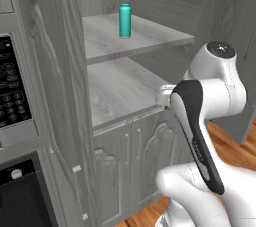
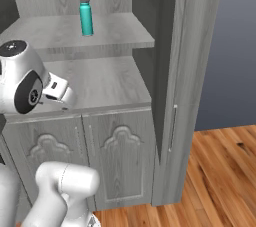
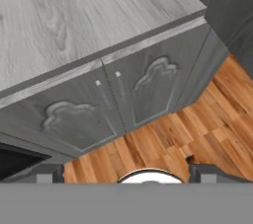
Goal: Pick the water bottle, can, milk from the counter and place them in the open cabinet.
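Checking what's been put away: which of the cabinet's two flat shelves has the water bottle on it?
The upper shelf of the open cabinet: the water bottle stands upright on it. The lower shelf, just above the arched-panel doors, does not carry the bottle.

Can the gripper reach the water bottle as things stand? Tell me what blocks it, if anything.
Probably yes. The water bottle stands upright alone on the upper shelf of the open cabinet, whose door is swung aside, so the front is free. The gripper is open and empty, aimed down at the low doors, so it must lift and turn first.
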